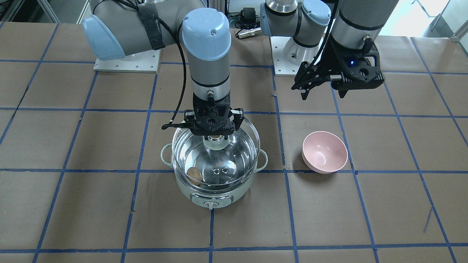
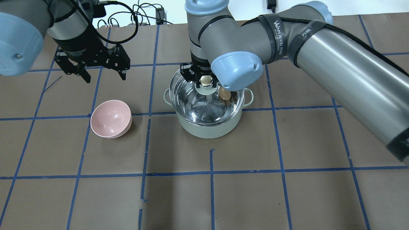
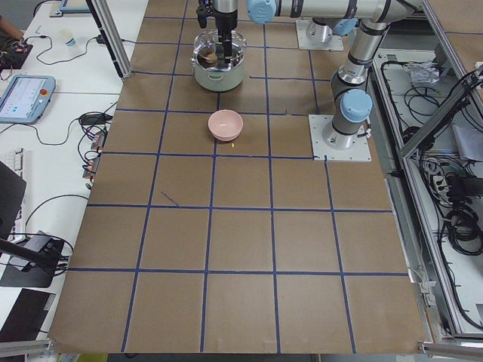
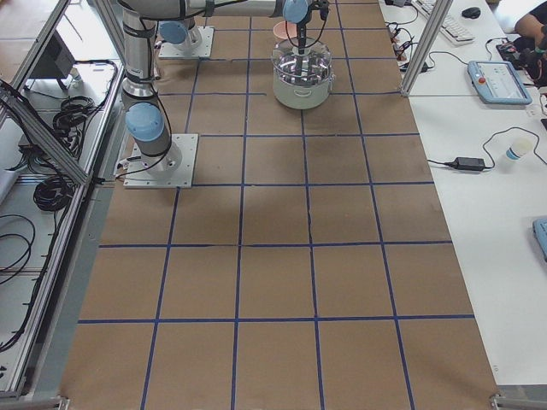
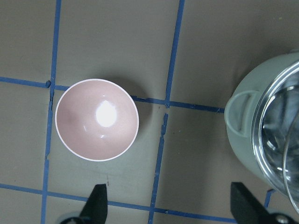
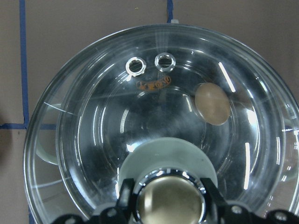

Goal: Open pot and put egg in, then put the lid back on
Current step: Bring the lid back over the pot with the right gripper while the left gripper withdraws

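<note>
The mint-green pot (image 1: pixel 212 199) stands mid-table, also in the overhead view (image 2: pixel 207 127). The tan egg (image 1: pixel 193 176) lies inside it against the wall and shows through the glass in the right wrist view (image 6: pixel 212 103). The clear glass lid (image 1: pixel 215 164) sits level over the pot's mouth. I cannot tell whether it rests on the rim or hangs just above it. My right gripper (image 1: pixel 215 137) is shut on the lid's gold knob (image 6: pixel 169 203). My left gripper (image 2: pixel 102 75) is open and empty, hovering above the table behind the pink bowl.
A pink bowl (image 2: pixel 111 118) sits empty on the table to the pot's left in the overhead view, and also shows in the left wrist view (image 5: pixel 96 119). The brown table top (image 2: pixel 211 198) carries a blue tape grid.
</note>
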You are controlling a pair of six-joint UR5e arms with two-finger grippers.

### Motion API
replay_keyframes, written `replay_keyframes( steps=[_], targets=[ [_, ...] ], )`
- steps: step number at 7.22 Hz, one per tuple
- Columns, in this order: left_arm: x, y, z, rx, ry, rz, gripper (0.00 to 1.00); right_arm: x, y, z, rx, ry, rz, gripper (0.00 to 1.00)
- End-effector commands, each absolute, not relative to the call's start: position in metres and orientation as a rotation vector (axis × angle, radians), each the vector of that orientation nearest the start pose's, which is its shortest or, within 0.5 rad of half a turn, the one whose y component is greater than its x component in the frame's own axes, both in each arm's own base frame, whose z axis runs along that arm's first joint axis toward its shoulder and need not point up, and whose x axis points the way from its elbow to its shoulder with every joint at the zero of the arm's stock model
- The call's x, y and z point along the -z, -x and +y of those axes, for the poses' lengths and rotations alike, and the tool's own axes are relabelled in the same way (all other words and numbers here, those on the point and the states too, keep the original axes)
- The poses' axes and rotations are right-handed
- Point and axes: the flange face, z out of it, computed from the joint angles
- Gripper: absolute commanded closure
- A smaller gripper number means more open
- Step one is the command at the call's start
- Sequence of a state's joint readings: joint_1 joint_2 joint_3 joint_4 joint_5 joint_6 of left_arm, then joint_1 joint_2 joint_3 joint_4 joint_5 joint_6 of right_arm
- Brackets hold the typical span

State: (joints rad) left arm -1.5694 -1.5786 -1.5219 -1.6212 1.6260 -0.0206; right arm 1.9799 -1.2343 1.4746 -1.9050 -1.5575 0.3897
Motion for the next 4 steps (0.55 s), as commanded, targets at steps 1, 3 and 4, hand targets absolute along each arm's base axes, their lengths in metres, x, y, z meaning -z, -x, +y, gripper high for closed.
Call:
replay_keyframes(
  steps=[1, 3, 4],
  targets=[
    [-0.5280, 0.1231, -0.4905, -0.043, -0.177, 3.058, 0.05, -0.3678, -0.3816, -0.5274, 0.139, 0.066, 3.102, 0.95],
    [-0.5264, 0.1249, -0.4953, -0.006, -0.206, 3.081, 0.05, -0.3621, -0.3805, -0.5310, 0.166, 0.106, 3.120, 0.95],
    [-0.5282, 0.1231, -0.4953, 0.004, -0.216, 3.092, 0.05, -0.3605, -0.3802, -0.5308, 0.170, 0.115, 3.121, 0.95]
  ],
)
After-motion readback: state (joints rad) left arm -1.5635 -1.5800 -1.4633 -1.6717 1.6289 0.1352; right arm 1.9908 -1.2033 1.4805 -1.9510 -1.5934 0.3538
